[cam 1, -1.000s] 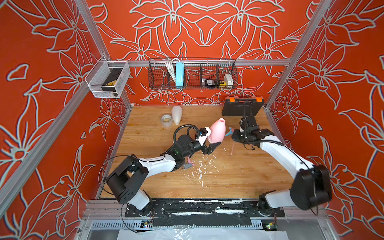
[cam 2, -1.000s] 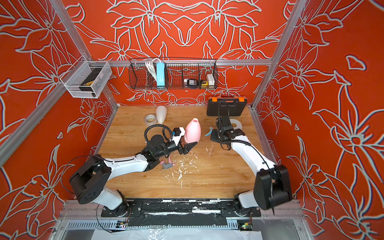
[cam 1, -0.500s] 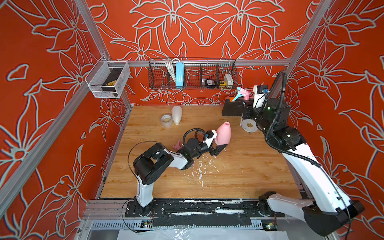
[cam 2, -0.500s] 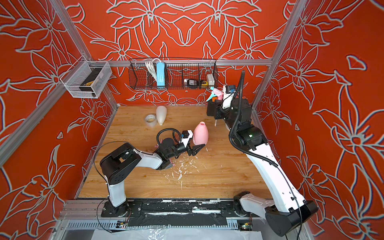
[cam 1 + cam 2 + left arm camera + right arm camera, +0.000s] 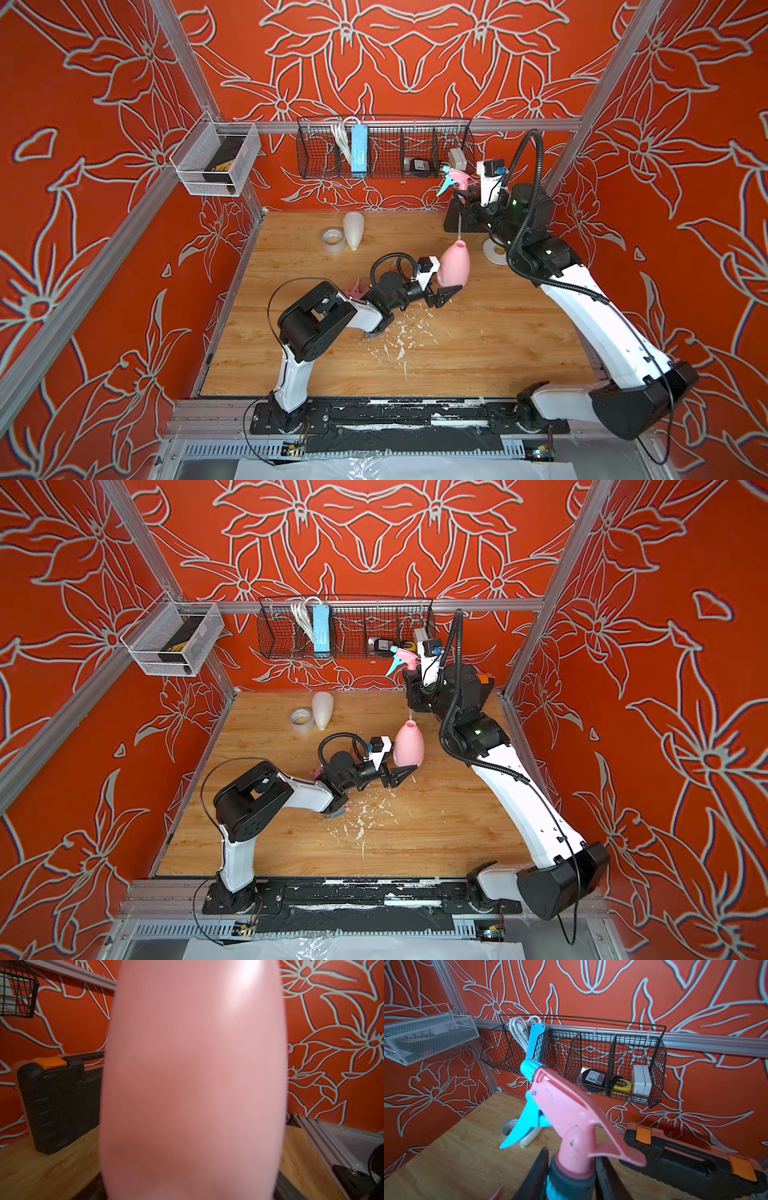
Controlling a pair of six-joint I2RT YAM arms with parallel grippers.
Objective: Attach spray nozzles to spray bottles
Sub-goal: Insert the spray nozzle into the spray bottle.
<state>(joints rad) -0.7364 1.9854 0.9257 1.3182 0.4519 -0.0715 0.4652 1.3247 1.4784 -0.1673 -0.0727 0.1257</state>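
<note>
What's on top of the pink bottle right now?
Nothing sits on the pink bottle. The pink-and-blue nozzle hangs above it in the right gripper, its dip tube reaching down to the mouth. Whether the tip is inside cannot be seen.

The pink bottle [image 5: 193, 1084] fills the left wrist view, blurred, neck and base cut off. In a top view the left arm [image 5: 361, 316] hides most of a pink nozzle [image 5: 356, 288].
</note>
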